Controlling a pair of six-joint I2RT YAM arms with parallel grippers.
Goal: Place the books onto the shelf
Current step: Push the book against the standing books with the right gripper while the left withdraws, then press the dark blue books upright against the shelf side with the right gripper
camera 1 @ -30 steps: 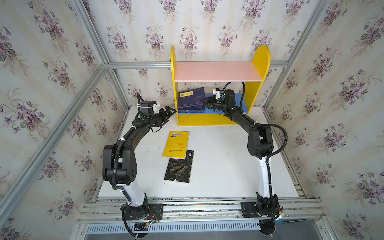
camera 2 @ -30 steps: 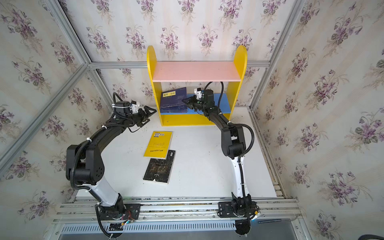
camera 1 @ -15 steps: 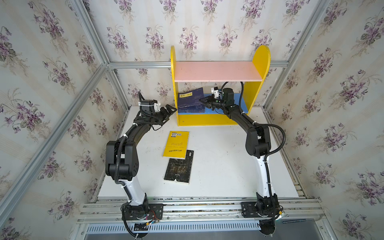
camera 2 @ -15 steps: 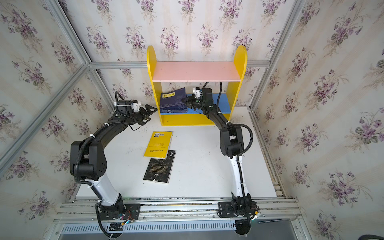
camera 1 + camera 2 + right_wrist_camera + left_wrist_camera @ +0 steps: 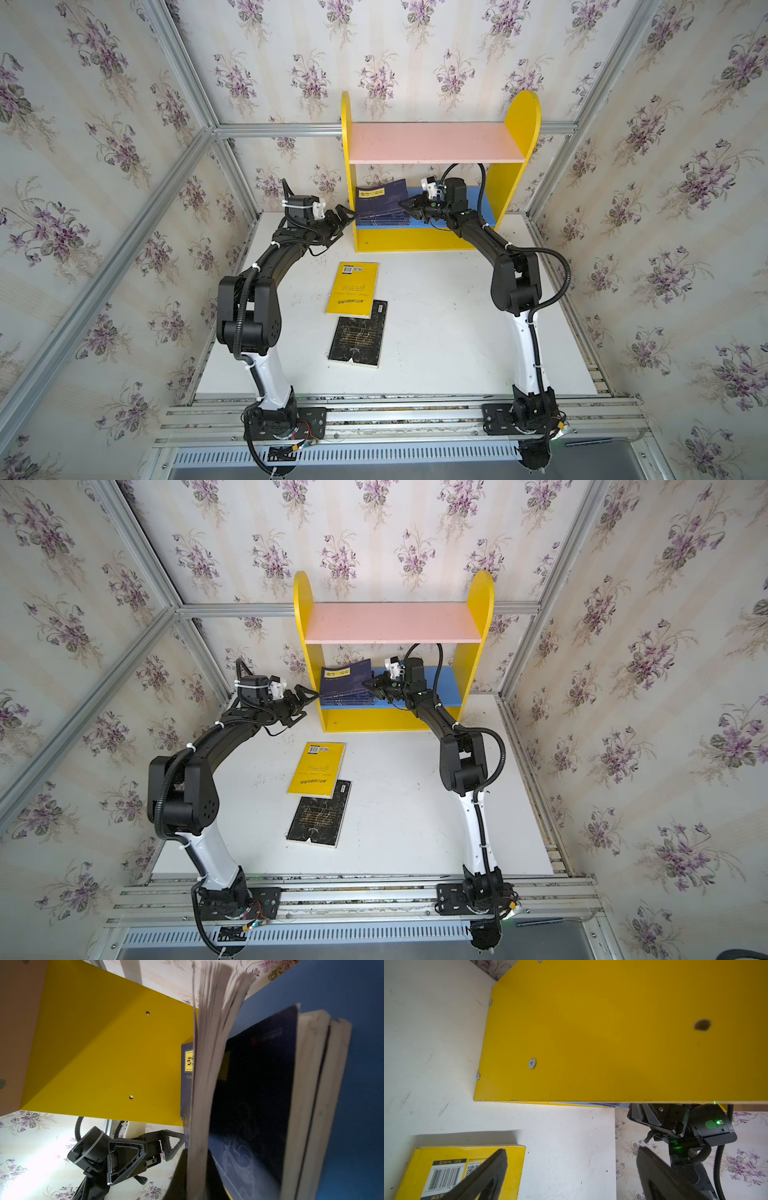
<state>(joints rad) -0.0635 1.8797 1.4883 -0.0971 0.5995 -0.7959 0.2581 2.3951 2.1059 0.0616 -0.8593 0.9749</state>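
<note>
The shelf stands at the back of the table. A stack of navy books lies at the left end of its blue lower board. My right gripper reaches in under the pink board. It is shut on the page edge of the top navy book, which is raised and tilted off the stack. My left gripper hangs open and empty just outside the shelf's yellow left side panel. A yellow book and a black book lie flat on the table.
The white table is boxed in by floral walls with aluminium frame bars. In the right wrist view, the left gripper shows beyond the yellow side panel. The yellow book overlaps the black book's far edge.
The left arm has edged forward, bringing its open gripper closer to the shelf's left side. The right gripper still holds the tilted navy book in almost the same place.
</note>
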